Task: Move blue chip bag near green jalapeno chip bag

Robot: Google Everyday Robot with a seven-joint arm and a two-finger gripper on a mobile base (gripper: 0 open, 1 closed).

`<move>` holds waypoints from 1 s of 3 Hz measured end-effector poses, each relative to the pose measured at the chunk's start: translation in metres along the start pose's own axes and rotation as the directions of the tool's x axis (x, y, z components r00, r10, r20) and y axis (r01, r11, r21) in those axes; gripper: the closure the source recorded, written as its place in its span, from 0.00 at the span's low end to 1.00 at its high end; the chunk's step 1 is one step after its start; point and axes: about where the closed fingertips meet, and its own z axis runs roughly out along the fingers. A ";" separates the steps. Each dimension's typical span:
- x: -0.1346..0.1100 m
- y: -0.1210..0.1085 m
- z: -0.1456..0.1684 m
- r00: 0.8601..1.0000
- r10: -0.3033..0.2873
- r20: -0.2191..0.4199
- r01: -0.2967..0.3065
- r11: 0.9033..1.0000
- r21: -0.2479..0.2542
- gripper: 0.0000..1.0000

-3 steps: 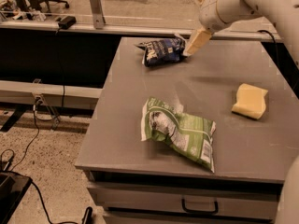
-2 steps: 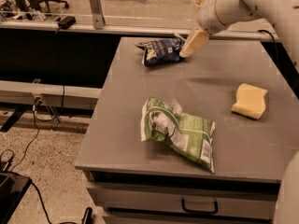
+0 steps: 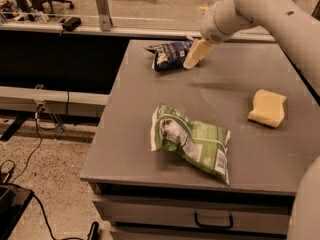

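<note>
Upper centre of the frame, near the far edge of the grey table (image 3: pixel 145 104): the blue chip bag (image 3: pixel 169 55), crumpled, dark navy, with white lettering too small to read. Right at its right-hand edge: the gripper (image 3: pixel 194 55), cream-coloured, slanting down and to the left from the white arm (image 3: pixel 260 9) that enters at upper right. Touching the bag or just beside it, cannot tell which. Spread, not pressed together. Lower centre, well apart from the blue one: the green jalapeno chip bag (image 3: pixel 192 143), lying flat and crinkled, with a white-and-dark printed panel toward its left end and a white barcode patch toward its lower right corner. No brand legible on it. Right of the frame, on the same table: a yellow sponge (image 3: pixel 267 108). Below the table's front edge: a dark drawer handle (image 3: pixel 213 223).
</note>
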 end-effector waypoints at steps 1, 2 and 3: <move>0.005 0.009 0.016 0.999 0.030 -0.022 -0.030 0.999 -0.026 0.00; 0.009 0.015 0.028 0.997 0.070 0.020 -0.068 0.996 -0.062 0.00; 0.008 0.019 0.035 0.993 0.095 0.063 -0.089 0.992 -0.093 0.00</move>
